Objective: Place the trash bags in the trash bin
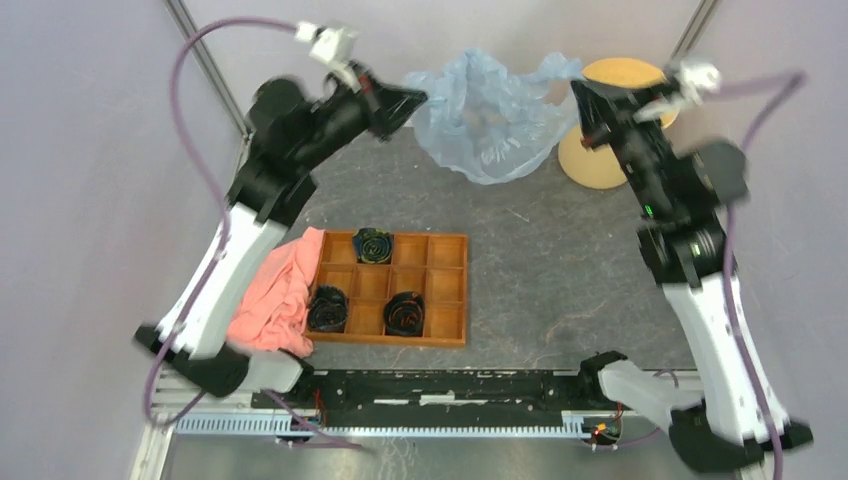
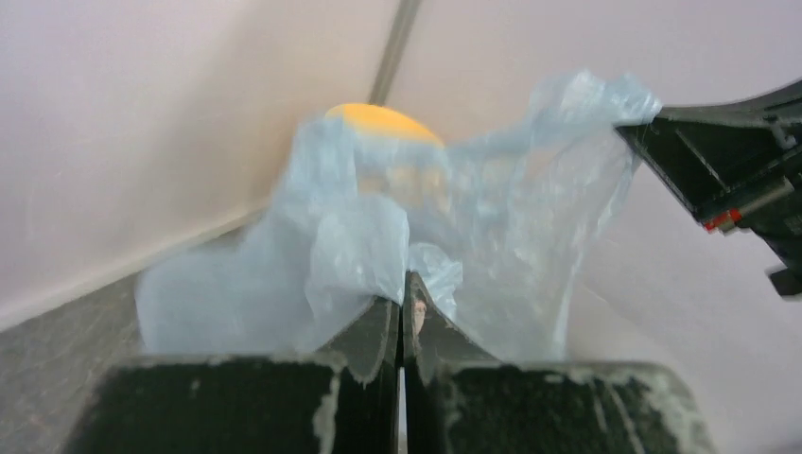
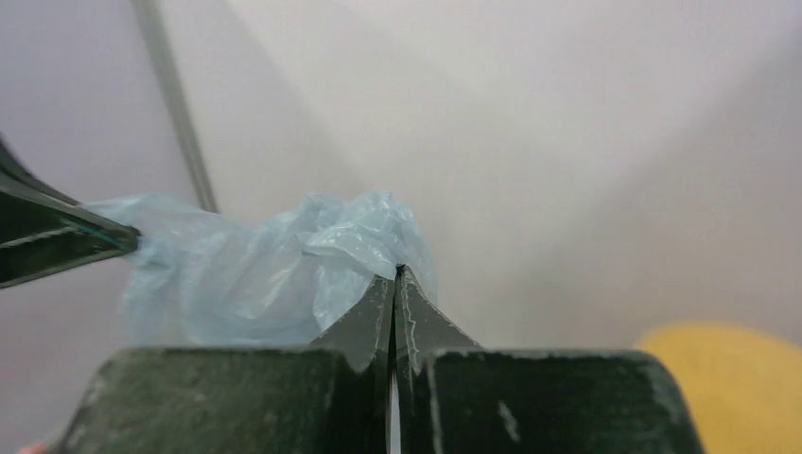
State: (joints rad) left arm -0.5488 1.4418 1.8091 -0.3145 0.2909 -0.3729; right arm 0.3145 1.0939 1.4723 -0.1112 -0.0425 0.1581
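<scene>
Bag (image 1: 490, 125) is pale blue, bin (image 1: 592, 168) yellow-tan, cloth (image 1: 280, 295) salmon-pink, tray (image 1: 400, 340) orange-brown.

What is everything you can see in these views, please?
trash bag: one, translucent pale blue, far side of the table, strung between both hands
bucket: one, yellow-tan, far right, partly behind the right arm
compartment tray: one, orange-brown, near centre-left
dark rolled items: three, black, in separate tray compartments
cloth: one, salmon pink, against the tray's left edge
table: one, dark grey
left hand: black, shut on the bag
right hand: black, shut on the bag
</scene>
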